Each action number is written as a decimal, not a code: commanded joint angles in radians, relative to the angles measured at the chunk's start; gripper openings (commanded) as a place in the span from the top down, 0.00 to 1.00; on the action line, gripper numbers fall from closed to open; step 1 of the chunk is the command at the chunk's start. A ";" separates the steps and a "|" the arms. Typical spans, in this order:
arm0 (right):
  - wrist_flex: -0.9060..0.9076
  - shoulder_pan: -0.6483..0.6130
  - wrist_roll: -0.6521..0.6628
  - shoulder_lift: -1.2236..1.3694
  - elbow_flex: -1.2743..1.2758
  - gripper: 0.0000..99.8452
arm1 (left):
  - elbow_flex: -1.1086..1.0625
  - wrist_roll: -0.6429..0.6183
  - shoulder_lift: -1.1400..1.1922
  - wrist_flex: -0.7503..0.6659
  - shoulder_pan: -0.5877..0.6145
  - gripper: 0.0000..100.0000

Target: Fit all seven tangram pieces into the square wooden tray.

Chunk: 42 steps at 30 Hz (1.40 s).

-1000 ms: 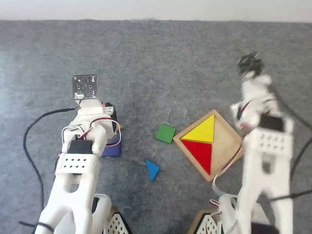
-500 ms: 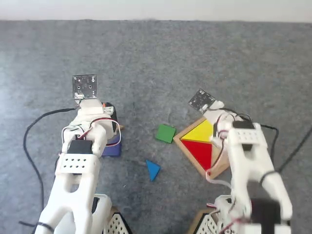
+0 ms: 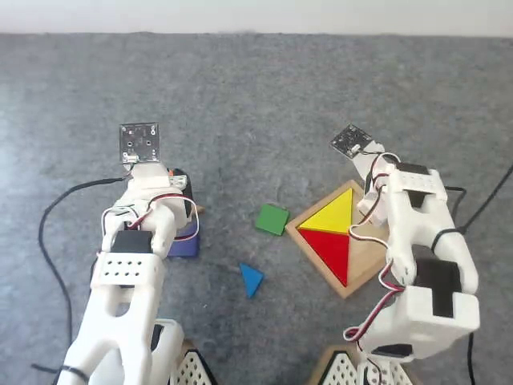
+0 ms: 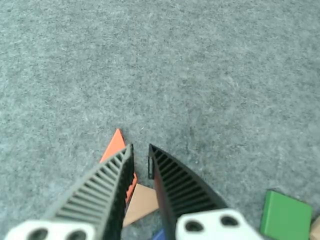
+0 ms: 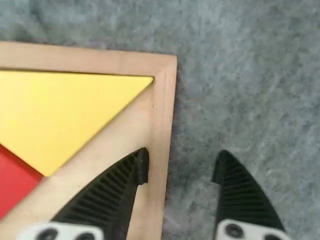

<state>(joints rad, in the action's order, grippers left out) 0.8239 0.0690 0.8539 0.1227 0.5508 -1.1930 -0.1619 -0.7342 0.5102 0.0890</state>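
From above, I see the right arm (image 3: 417,233) covering the wooden tray's (image 3: 319,205) corner nearest the table's right edge. The left arm (image 3: 132,257) hides most of a dark blue piece (image 3: 186,245).

In the left wrist view, the left end effector (image 4: 140,146) overlaps an orange piece (image 4: 116,145) and a tan piece (image 4: 142,200). The green square (image 4: 285,220) is cut off at the picture's edge.

In the right wrist view, the tray (image 5: 162,125), yellow triangle (image 5: 60,115) and red triangle (image 5: 12,192) all run off the picture.

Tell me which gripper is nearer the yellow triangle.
Right. The right gripper straddles the tray rim at the corner beside the yellow triangle; the left gripper is far off over the orange piece, beyond the green square.
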 commanded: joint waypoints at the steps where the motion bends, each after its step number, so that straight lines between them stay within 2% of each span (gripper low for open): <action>1: 0.053 -0.019 0.012 0.008 -0.037 0.94 | 0.007 0.011 0.002 -0.028 -0.009 0.95; 3: 0.101 -0.028 0.012 0.008 -0.041 1.00 | 0.007 0.011 0.002 -0.028 -0.009 0.95; 6: 0.186 -0.047 -0.020 0.008 -0.043 0.98 | 0.007 0.011 0.002 -0.028 -0.009 0.95; 18: 0.297 -0.094 -0.891 0.008 -0.245 0.98 | 0.007 0.009 0.002 -0.028 -0.009 0.95; 21: 0.312 -0.130 -1.040 0.008 -0.284 0.98 | 0.007 0.009 0.002 -0.028 -0.009 0.95; 25: 0.306 -0.137 -1.160 0.007 -0.288 0.98 | 0.007 0.009 0.002 -0.028 -0.009 0.95; 30: 0.335 -0.127 -1.142 0.004 -0.282 0.90 | 0.007 0.008 0.002 -0.025 -0.009 0.95; 36: 0.386 -0.131 -0.985 -0.001 -0.282 0.77 | 0.021 0.008 0.000 -0.014 -0.003 0.95; 38: 0.420 -0.130 -0.947 -0.004 -0.288 0.75 | 0.073 0.028 0.002 0.051 -0.002 0.95; 42: 0.472 -0.153 -0.905 -0.088 -0.295 0.75 | 0.298 0.115 0.029 0.305 -0.003 0.95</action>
<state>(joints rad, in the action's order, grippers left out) 1.2444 -0.0629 -0.1020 0.1381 0.3191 -1.1270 -0.1220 -0.7281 0.6007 0.0890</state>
